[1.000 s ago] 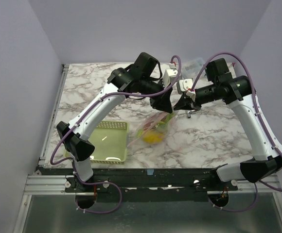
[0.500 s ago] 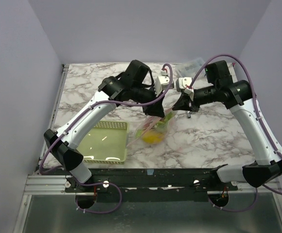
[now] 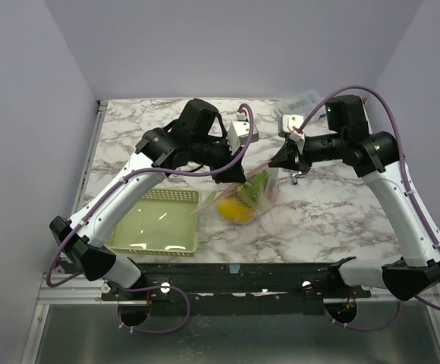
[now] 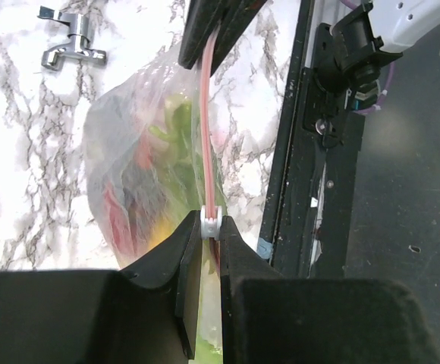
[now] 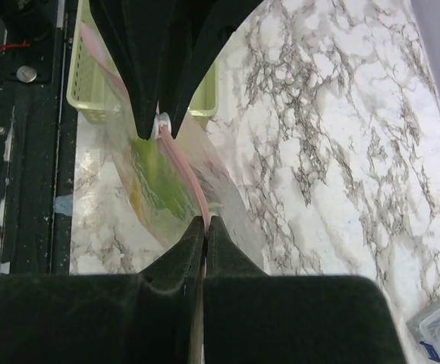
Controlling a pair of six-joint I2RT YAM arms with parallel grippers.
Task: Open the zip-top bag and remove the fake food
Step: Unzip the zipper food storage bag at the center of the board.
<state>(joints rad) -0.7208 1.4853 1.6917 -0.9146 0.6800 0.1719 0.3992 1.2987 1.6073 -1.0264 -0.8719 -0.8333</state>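
Note:
The clear zip-top bag [image 3: 243, 199] hangs between my two grippers above the marble table, its pink zip strip [image 4: 207, 144] stretched taut. My left gripper [image 4: 210, 225] is shut on the white zip slider [image 4: 211, 223]. My right gripper [image 5: 205, 221] is shut on the other end of the strip. Fake food shows through the plastic: a yellow piece [image 3: 234, 210], a pale green stalk [image 3: 255, 187] and red pieces [image 4: 117, 208]. The bag also shows in the right wrist view [image 5: 167, 178].
A pale green mesh basket [image 3: 159, 221] sits at the front left, close to the bag. A small metal tap [image 3: 300, 176] lies on the table under the right arm. A clear compartment box [image 3: 302, 101] stands at the back right.
My left gripper has moved left along the zip strip with the slider, away from my right gripper. The bag has stretched wider between them.

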